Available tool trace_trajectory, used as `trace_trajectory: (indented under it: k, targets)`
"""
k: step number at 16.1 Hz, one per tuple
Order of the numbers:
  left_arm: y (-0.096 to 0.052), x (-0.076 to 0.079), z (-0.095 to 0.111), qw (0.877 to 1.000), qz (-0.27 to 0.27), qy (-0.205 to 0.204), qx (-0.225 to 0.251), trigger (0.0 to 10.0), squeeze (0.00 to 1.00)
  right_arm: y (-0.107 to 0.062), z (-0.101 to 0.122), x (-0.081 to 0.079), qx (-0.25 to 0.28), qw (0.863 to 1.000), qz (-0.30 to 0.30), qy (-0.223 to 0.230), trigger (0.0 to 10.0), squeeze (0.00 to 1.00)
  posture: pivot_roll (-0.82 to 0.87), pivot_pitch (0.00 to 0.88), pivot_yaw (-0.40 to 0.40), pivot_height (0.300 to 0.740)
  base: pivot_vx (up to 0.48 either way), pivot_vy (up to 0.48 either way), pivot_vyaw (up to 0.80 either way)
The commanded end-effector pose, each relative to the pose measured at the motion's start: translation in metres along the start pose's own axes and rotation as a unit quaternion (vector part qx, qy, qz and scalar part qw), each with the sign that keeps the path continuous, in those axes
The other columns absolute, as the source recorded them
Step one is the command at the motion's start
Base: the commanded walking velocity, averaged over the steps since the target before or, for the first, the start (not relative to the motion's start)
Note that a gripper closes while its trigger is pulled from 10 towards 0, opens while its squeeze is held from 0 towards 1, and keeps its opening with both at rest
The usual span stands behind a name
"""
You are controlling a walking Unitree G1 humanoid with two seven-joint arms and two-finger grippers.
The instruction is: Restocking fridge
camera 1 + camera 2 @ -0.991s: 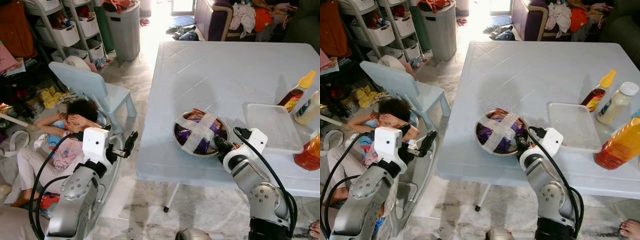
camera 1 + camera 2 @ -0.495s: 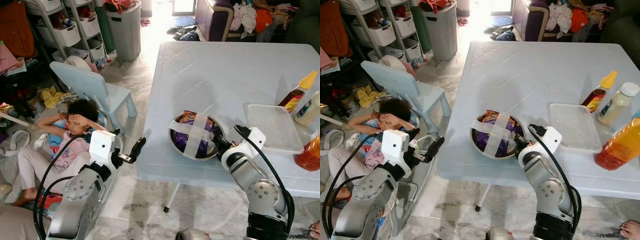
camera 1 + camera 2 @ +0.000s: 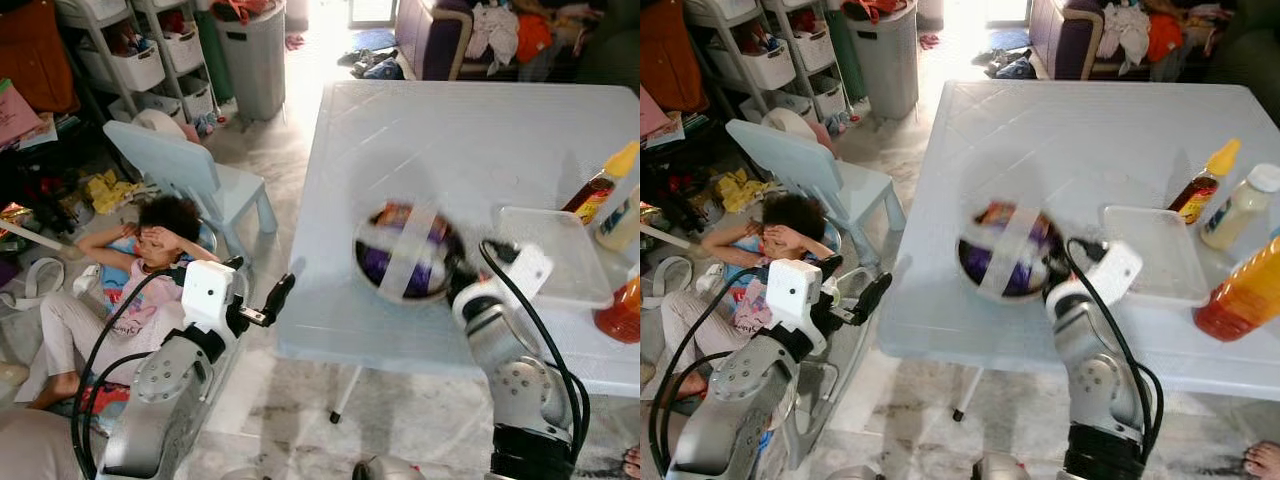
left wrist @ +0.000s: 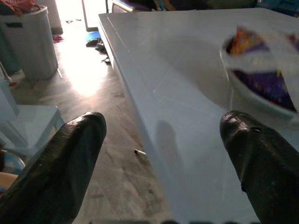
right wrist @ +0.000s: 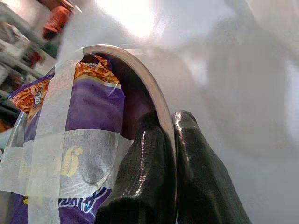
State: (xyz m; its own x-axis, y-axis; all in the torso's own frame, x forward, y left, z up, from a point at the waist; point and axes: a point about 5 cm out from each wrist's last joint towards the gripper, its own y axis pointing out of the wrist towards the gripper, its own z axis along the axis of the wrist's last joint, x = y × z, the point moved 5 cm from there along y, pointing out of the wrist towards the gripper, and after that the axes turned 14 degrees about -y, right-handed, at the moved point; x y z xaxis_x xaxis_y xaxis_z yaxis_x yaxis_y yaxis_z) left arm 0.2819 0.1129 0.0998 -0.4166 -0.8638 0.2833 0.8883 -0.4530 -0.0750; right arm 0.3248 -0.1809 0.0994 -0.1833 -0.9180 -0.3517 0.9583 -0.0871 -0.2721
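A metal bowl (image 3: 408, 255) with purple and orange snack packets under crossed white tape is near the front edge of the pale blue table (image 3: 420, 140), blurred by motion. My right gripper (image 3: 460, 288) is shut on its near right rim. In the right wrist view one black finger (image 5: 145, 158) is inside the rim (image 5: 140, 79) and the other outside. My left gripper (image 3: 278, 293) hangs open off the table's left edge, over the floor. The left wrist view has the bowl (image 4: 261, 70) beyond its spread fingers.
A clear plastic tray (image 3: 553, 252) lies right of the bowl, with a brown sauce bottle (image 3: 598, 185), a white bottle (image 3: 622, 215) and an orange bottle (image 3: 620, 310) beyond. A person (image 3: 140, 260) lies on the floor by a light blue chair (image 3: 185, 175). A grey bin (image 3: 250, 55) stands far left.
The bowl has shifted right and away from the table's front edge with my right gripper on its rim, and is now blurred. The left arm has hardly moved.
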Motion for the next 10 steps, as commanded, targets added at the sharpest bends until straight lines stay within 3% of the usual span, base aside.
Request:
trace_trajectory:
  k: [1, 6, 9, 10]
  targets:
    - [0.0, -0.004, -0.005, 1.0, 0.013, 0.001, -0.009, 10.0, 0.0, -0.003, 0.011, -0.016, 0.036, 0.999, 0.018, -0.004, 0.0, 0.0, -0.04, 0.0, 0.041, 0.74, 0.0, 0.0, 0.0]
    - [0.004, -0.01, -0.005, 0.999, 0.032, 0.002, -0.006, 10.0, 0.0, -0.009, 0.043, -0.054, 0.113, 0.989, 0.094, -0.035, 0.0, 0.0, -0.04, 0.0, 0.037, 0.74, 0.0, 0.0, 0.0]
    - [0.005, -0.013, -0.007, 0.999, 0.049, 0.01, -0.01, 10.0, 0.0, -0.011, 0.049, -0.064, 0.133, 0.982, 0.115, -0.07, 0.0, 0.0, -0.03, 0.0, 0.033, 0.74, 0.0, 0.0, 0.0]
    - [0.006, -0.015, -0.007, 0.998, 0.058, 0.005, -0.011, 10.0, 0.0, -0.011, 0.044, -0.062, 0.125, 0.982, 0.112, -0.084, 10.0, 0.0, -0.03, 0.0, 0.031, 0.74, 0.0, 0.0, 0.0]
